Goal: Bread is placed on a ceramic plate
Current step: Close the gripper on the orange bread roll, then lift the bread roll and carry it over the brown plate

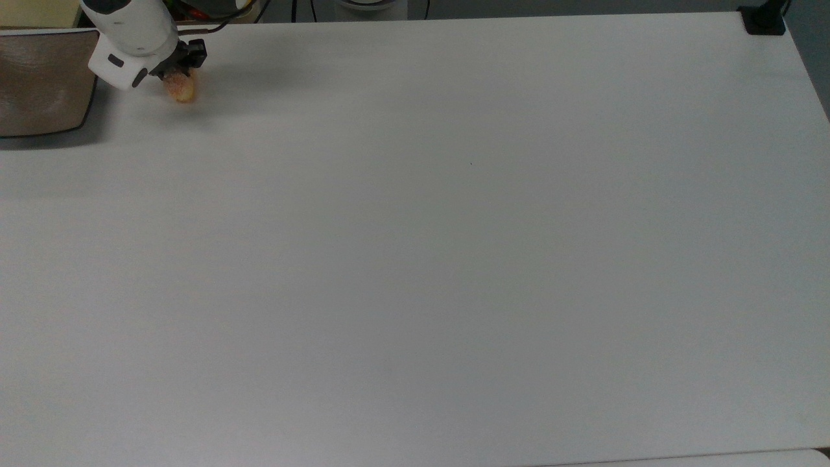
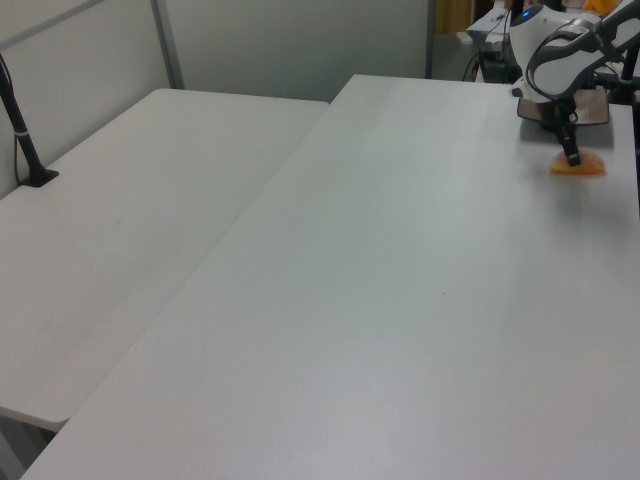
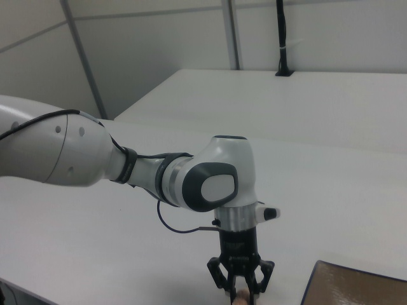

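Observation:
The bread [image 1: 183, 91], a small orange-speckled bun, lies on the white table near the top view's upper left corner. My gripper [image 1: 176, 76] is down over it and shut on the bread, which shows between the fingertips in the right view [image 3: 240, 300]. In the left view the bread [image 2: 578, 168] rests on the table under the gripper [image 2: 572, 156]. The ceramic plate [image 1: 39, 84], brown and glossy, lies just to the top view's left of the bread, apart from it. The plate [image 2: 592, 106] lies behind the gripper in the left view, and its corner [image 3: 356, 286] sits at the right view's lower right.
A black clamp base [image 1: 765, 19] sits at the table's far corner in the top view's upper right. Coloured pieces [image 1: 207, 8] lie beyond the table edge behind the arm. A second white table [image 2: 130, 200] with a black post [image 2: 20, 130] adjoins on the left view's left.

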